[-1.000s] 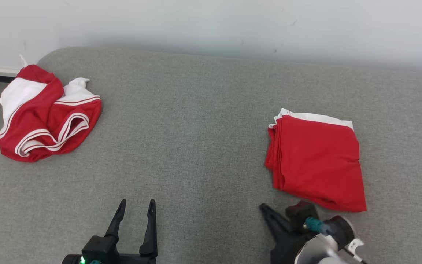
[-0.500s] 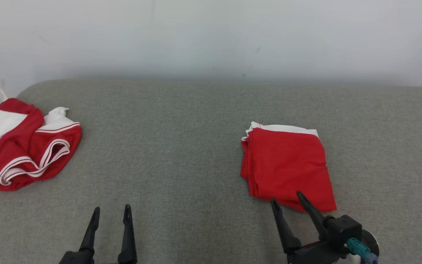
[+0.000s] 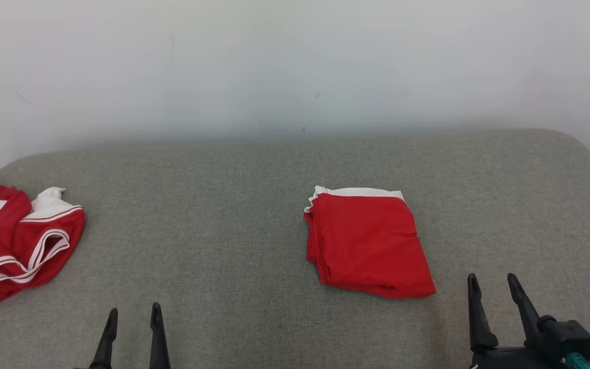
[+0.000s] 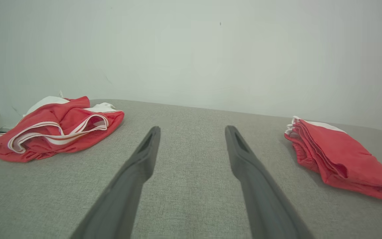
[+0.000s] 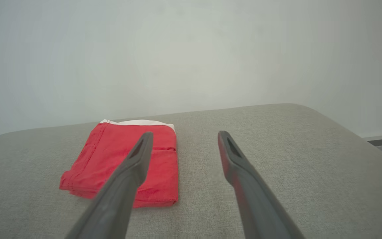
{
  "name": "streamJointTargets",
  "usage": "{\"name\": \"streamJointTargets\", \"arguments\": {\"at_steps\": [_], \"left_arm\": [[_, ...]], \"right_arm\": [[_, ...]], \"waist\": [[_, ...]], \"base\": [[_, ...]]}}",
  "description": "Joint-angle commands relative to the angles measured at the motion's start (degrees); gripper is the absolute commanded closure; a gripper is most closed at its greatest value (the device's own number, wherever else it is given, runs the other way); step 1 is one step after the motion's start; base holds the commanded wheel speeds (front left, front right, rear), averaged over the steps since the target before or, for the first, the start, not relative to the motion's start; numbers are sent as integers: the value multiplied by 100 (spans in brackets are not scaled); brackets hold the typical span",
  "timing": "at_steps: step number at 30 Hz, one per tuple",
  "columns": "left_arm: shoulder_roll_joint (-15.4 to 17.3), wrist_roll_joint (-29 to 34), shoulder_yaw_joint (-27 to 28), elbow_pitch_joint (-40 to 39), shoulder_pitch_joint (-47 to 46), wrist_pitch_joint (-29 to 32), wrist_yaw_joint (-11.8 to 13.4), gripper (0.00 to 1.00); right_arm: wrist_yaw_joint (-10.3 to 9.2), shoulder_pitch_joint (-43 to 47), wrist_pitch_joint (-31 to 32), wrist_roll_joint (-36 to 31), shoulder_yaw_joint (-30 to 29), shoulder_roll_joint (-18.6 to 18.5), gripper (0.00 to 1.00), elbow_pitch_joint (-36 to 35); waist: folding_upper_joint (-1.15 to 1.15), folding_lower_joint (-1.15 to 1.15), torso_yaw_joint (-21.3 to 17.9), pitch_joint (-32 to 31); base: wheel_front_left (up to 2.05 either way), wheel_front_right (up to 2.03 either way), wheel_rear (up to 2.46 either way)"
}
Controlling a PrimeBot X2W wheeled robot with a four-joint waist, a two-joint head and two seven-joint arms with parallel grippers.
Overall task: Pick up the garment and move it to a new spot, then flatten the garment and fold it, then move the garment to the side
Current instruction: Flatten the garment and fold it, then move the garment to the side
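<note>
left and right jaws apart, flat folded red garment (image 3: 369, 246), crumpled red-and-white garment (image 3: 13, 248), woven grey cushion (image 3: 213, 215)

Grey upholstered surface (image 3: 233, 215), pale wall (image 3: 295, 61)

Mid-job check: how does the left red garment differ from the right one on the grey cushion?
The left garment lies crumpled in a heap; the right garment is folded flat and rectangular. The left garment shows white panels and striped trim; the right garment only a white strip at its far edge. Both are red, resting on the grey cushion.
</note>
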Motion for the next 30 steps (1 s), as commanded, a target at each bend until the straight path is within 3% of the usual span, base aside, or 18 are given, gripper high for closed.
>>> {"name": "streamJointTargets", "arguments": {"at_steps": [1, 8, 16, 30], "left_arm": [[-9, 19, 28, 43, 88, -18, -38, 0], [-26, 98, 342, 595, 142, -18, -228, 0], [-18, 103, 407, 1101, 100, -18, -334, 0], [-60, 288, 414, 767, 121, -18, -580, 0]], "right_arm": [[-13, 70, -16, -51, 4, 25, 0, 31], [-13, 82, 70, -256, -386, 22, 0, 602], [-13, -49, 160, -281, -368, 20, 0, 867], [-13, -41, 112, -266, -214, 20, 0, 749]], "waist": [[0, 1, -1, -33], [0, 1, 32, -169], [0, 1, 3, -226], [0, 1, -76, -145]], "base": [[0, 0, 0], [0, 0, 0], [0, 0, 0], [0, 0, 0]]}}
